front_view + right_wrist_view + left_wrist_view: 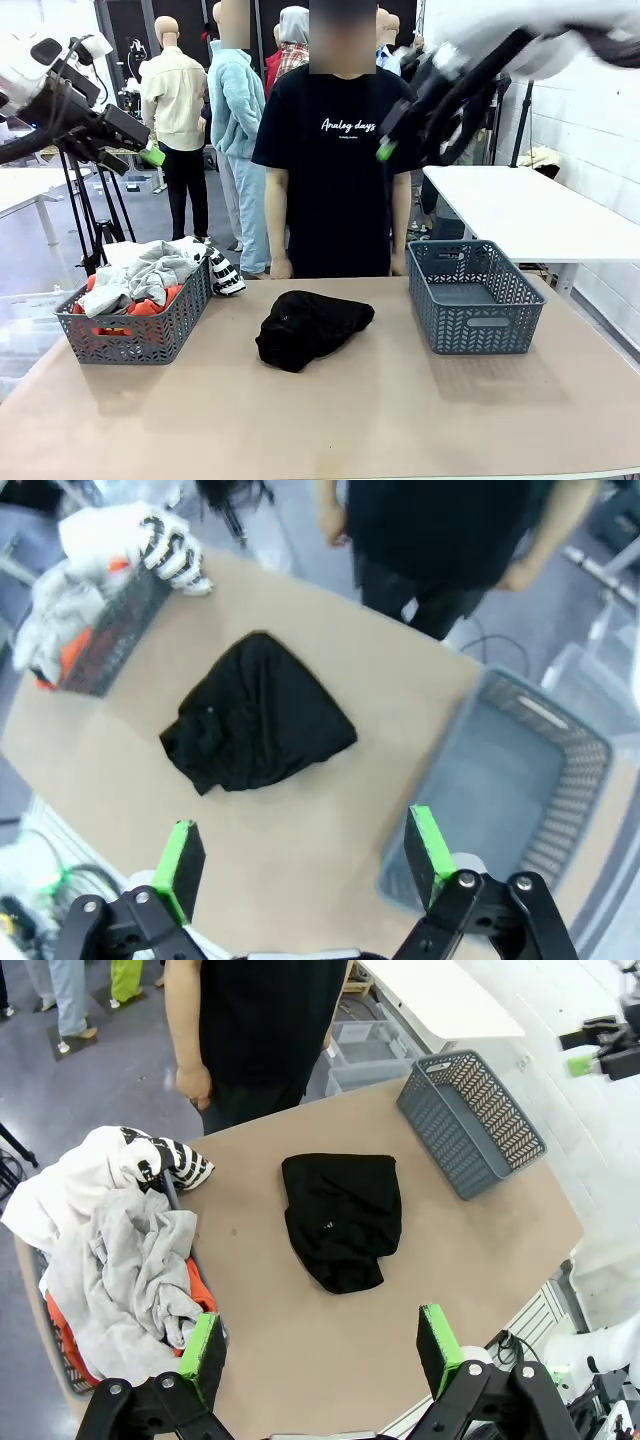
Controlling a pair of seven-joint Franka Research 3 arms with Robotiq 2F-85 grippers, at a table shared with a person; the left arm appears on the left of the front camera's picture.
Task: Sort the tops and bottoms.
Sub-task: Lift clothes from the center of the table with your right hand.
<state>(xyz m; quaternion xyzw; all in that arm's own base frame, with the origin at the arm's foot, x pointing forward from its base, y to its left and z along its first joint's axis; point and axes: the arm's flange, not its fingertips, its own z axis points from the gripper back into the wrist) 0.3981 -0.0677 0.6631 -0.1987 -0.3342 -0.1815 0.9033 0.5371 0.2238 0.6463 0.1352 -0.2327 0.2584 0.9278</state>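
1. Far left, the left gripper (150, 157) hangs high above the left edge of the worktop (330, 420), jaws spread wide, nothing in them.
2. Under it sits the left basket (140, 335), already stuffed with the tops (150, 280): white, grey and orange cloth heaped up, a striped bit spilling over the right rim.
3. Middle of the worktop, the bottoms (310, 328) lie in a crumpled black lump, long axis running roughly left-to-right with a slight tilt, well apart from both baskets. Nothing lies on or against them.
4. Right side, the right basket (475, 298) looks empty, so my guess is the bottoms go there.
5. The right gripper (385, 152) hovers high, jaws spread too. It looks slightly nearer the lump. The person (335, 140) stands behind, hands down.
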